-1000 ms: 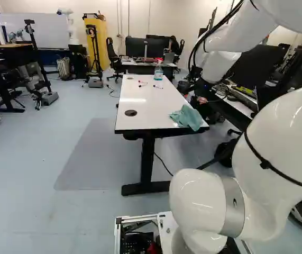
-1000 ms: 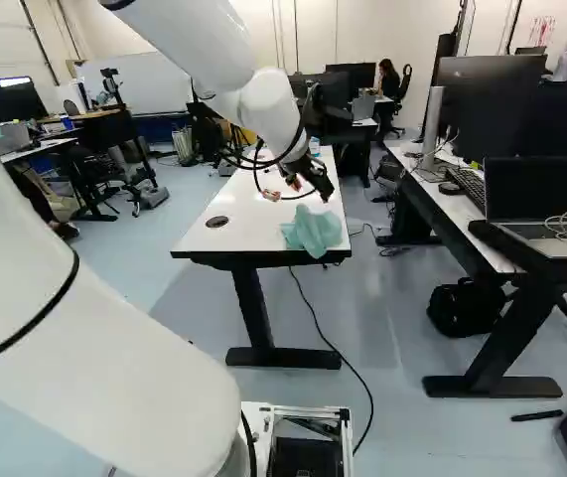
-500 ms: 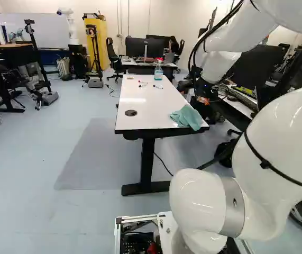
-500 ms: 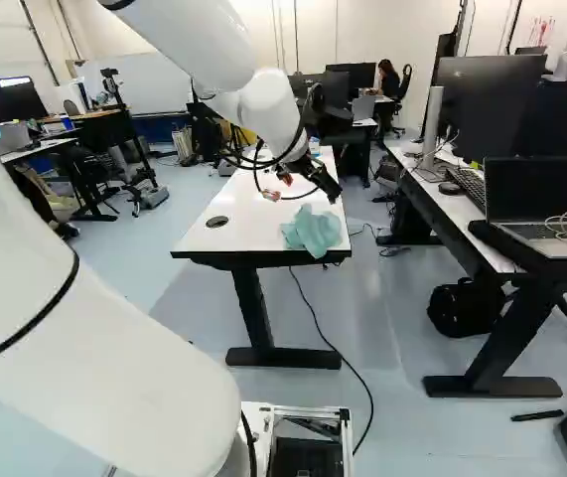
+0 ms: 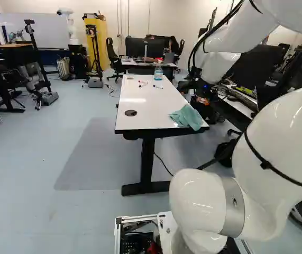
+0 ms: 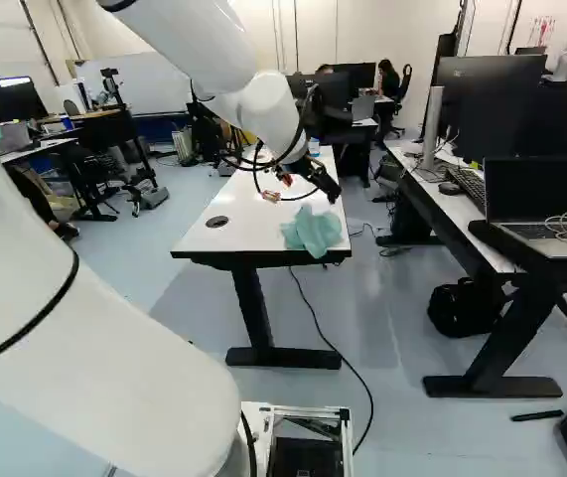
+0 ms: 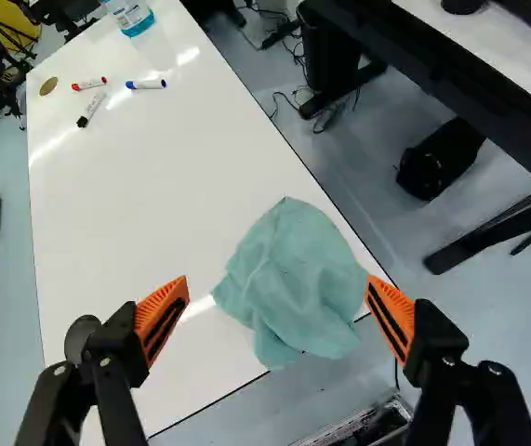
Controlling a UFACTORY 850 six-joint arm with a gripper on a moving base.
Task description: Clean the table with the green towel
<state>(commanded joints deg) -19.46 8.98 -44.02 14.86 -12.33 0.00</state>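
Observation:
In the right base view my gripper (image 6: 319, 177) hangs above the near part of the white table (image 6: 248, 221), just beyond the green towel (image 6: 313, 233). The wrist view shows the gripper (image 7: 277, 281) open, with wide-spread orange pads (image 7: 162, 318) and nothing gripped. Ahead of and between its fingers, the towel (image 7: 293, 277) lies crumpled at the table's near right corner, partly over the edge. One finger's tip overlaps the towel's side in that view; whether they touch, I cannot tell.
Several markers (image 7: 146, 84) and a spray bottle (image 7: 129, 13) stand or lie at the table's far part. A round cable grommet (image 5: 130, 112) sits near its left edge. Right of it is a black-edged desk (image 6: 462, 221) with monitors and a laptop. Another robot (image 5: 69, 24) stands far back.
The fingers have spread farther apart at the end of the arm, which has otherwise hardly shifted. Towel and base have stayed in place.

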